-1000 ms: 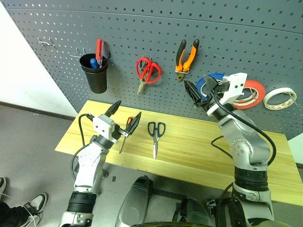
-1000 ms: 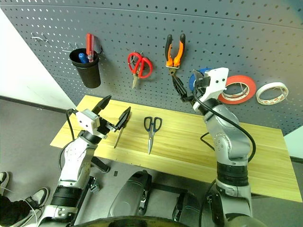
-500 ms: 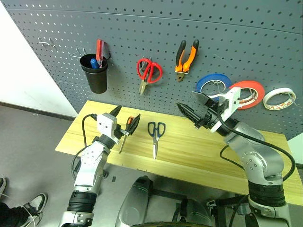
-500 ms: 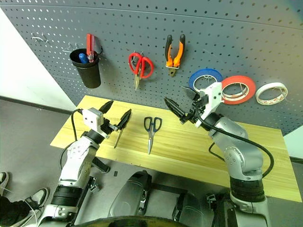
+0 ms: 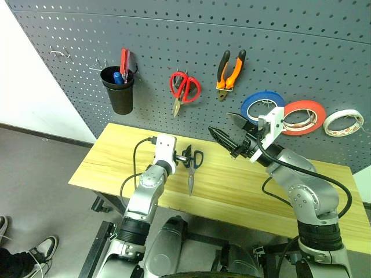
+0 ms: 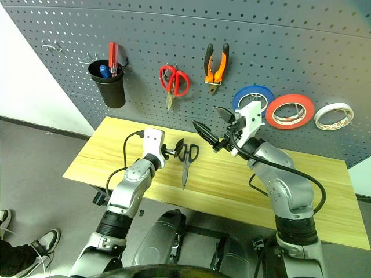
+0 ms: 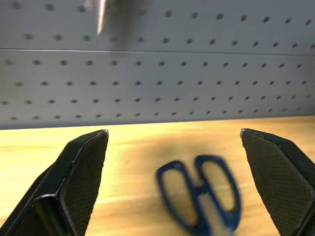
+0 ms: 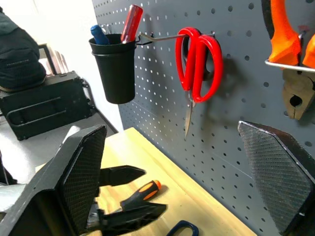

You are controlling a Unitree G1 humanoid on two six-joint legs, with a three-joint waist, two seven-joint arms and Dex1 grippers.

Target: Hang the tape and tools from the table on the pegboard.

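**Left tool lined up on the dark scissors, with the small screwdriver close by**

The left tool [image 6: 174, 152] stood spread wide and empty just beside the loops of the dark blue-black-handled scissors with long steel blades [image 6: 185, 160], which lay flat on the desk [image 6: 324, 191] of light yellowish wood planks. The right tool [image 6: 213, 134] hung in the air above the desk, released too, carrying nothing.

What could go wrong? The scissors lay flush on the planks, so a fingertip might skid over the loops and push them along rather than get under them. The small screwdriver with orange-and-black handle [image 8: 139, 192] lay close to the left tool's fingers (the right wrist view showed it best), and a careless close might catch or roll it. Grabbed by one loop, the blades could swing open and snag on a hook.

The bright red-orange ring of tape [image 5: 304, 117] and the orange-and-black-handled pliers [image 5: 229, 69] already hung on the dark grey perforated pegboard [image 5: 324, 40], so by my reading two tools remained.

The board also carried red-handled scissors [image 5: 184, 90], a blue tape roll [image 5: 262, 104], a pale roll [image 5: 343, 121] and a black cup [image 5: 120, 90] holding screwdrivers. Grey floor, white wall to the left, a shoe [image 5: 14, 259] at the corner.
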